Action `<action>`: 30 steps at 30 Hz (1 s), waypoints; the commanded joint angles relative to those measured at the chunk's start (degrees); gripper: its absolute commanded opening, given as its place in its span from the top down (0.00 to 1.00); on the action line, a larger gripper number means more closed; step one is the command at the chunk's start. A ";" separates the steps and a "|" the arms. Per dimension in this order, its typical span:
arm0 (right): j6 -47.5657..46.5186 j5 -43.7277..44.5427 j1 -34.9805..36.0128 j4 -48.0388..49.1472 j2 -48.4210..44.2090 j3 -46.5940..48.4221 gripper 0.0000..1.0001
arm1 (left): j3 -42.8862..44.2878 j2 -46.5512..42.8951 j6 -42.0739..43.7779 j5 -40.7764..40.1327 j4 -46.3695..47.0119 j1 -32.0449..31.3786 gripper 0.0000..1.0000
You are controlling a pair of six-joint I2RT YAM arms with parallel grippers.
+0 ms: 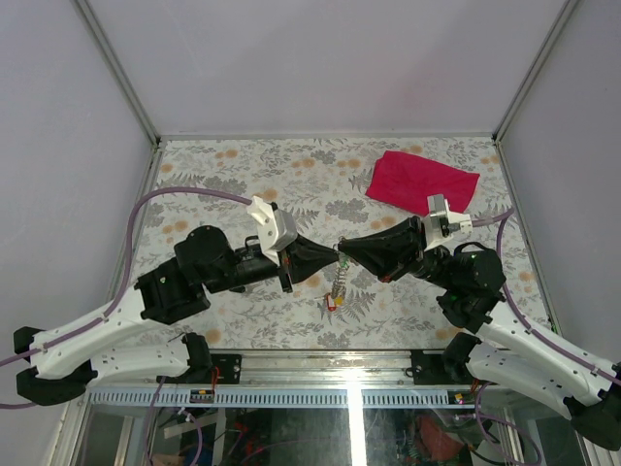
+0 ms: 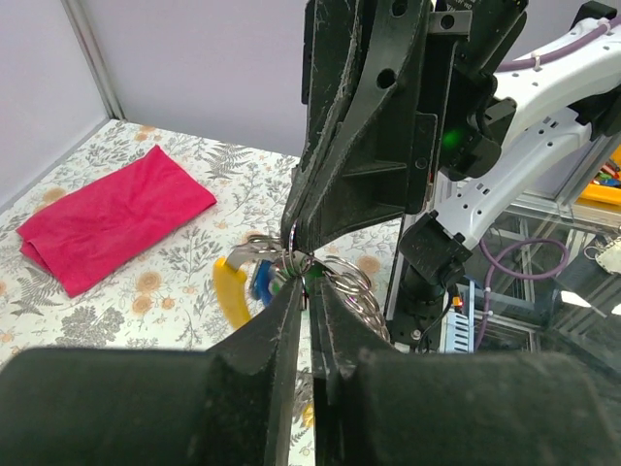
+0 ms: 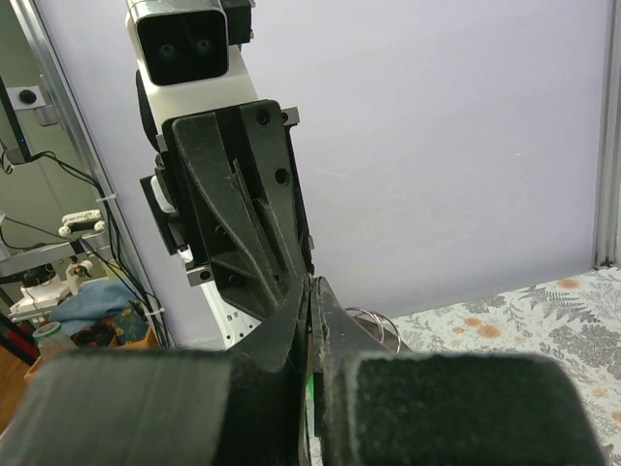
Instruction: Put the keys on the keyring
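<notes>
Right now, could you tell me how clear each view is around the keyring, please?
Top external: even light, sharp, but the keyring is tiny, with a glare streak on the front rail. Left wrist: the keyring is sharp; the left hand is a dark blur in the foreground. Right wrist: the right hand blurs likewise, hiding nearly all of the keyring.
</notes>
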 commanded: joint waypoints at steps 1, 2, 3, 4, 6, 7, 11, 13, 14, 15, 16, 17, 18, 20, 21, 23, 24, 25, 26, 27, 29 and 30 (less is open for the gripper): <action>-0.38 2.69 -0.17 6.20 -0.71 0.75 1.00 | -1.48 -1.02 -2.63 -1.44 5.40 -0.33 0.89; -0.71 2.27 -0.14 5.80 -0.95 0.94 1.00 | -1.54 -1.59 -2.72 -1.77 5.77 -0.34 0.87; -1.14 1.69 -0.13 5.24 -0.99 1.25 1.00 | -1.72 -2.02 -2.90 -1.93 6.23 -0.32 0.85; -1.74 1.05 -0.14 4.60 -1.21 1.66 1.00 | -1.78 -2.43 -3.06 -1.98 6.56 -0.30 0.83; -2.81 -0.41 -0.15 3.29 -1.39 2.42 1.00 | -1.94 -3.26 -3.36 -1.91 7.18 -0.26 0.79; -3.33 -1.18 -0.13 2.62 -1.37 2.81 1.00 | -2.13 -3.65 -3.56 -1.64 7.61 -0.29 0.77; -4.90 -4.52 -0.13 1.40 -1.32 4.19 1.00 | -3.15 -5.17 -4.41 -0.26 9.95 -0.23 0.74; -5.06 -5.82 -0.13 1.33 -1.33 4.54 1.00 | -3.85 -5.60 -4.76 0.34 10.87 -0.21 0.73; -5.15 -6.14 -0.13 1.33 -1.33 4.61 1.00 | -3.97 -5.68 -4.98 0.38 11.16 -0.22 0.72; -5.16 -6.27 -0.13 1.33 -1.40 4.64 1.00 | -4.08 -5.57 -5.09 0.43 11.34 -0.27 0.72; -5.16 -6.44 -0.13 1.38 -1.37 4.71 1.00 | -4.13 -5.38 -5.17 0.43 11.17 -0.33 0.72; -5.08 -6.55 -0.13 1.49 -1.42 4.71 1.00 | -4.11 -4.99 -5.26 0.44 10.94 -0.30 0.71; -5.07 -6.65 -0.13 1.65 -1.39 4.71 1.00 | -4.13 -4.67 -5.36 0.48 10.84 -0.26 0.71; -4.99 -6.81 -0.13 1.79 -1.51 4.65 1.00 | -4.29 -4.00 -5.68 0.81 10.74 -0.31 0.71; -4.92 -6.89 -0.13 1.77 -1.56 4.79 1.00 | -4.47 -3.72 -5.83 0.98 10.86 -0.28 0.71; -4.92 -6.98 -0.13 1.64 -1.69 4.77 1.00 | -4.95 -3.34 -6.20 1.07 11.22 -0.23 0.71; -4.89 -7.02 -0.13 1.60 -1.83 4.76 1.00 | -5.19 -3.27 -6.31 1.07 11.45 -0.27 0.71; -4.93 -7.03 -0.13 1.53 -1.93 4.77 1.00 | -5.42 -3.17 -6.49 1.13 11.65 -0.24 0.71; -4.97 -7.04 -0.13 1.43 -2.03 4.79 1.00 | -5.58 -3.04 -6.51 1.18 11.90 -0.24 0.71; -4.99 -7.01 -0.13 1.35 -2.11 4.85 1.00 | -5.68 -2.93 -6.51 1.26 11.99 -0.27 0.71; -4.99 -7.03 -0.13 1.21 -2.28 4.84 1.00 | -5.63 -2.58 -6.47 1.46 11.93 -0.21 0.73; -4.99 -7.03 -0.13 1.18 -2.29 4.80 1.00 | -5.56 -2.41 -6.51 1.75 11.77 -0.21 0.75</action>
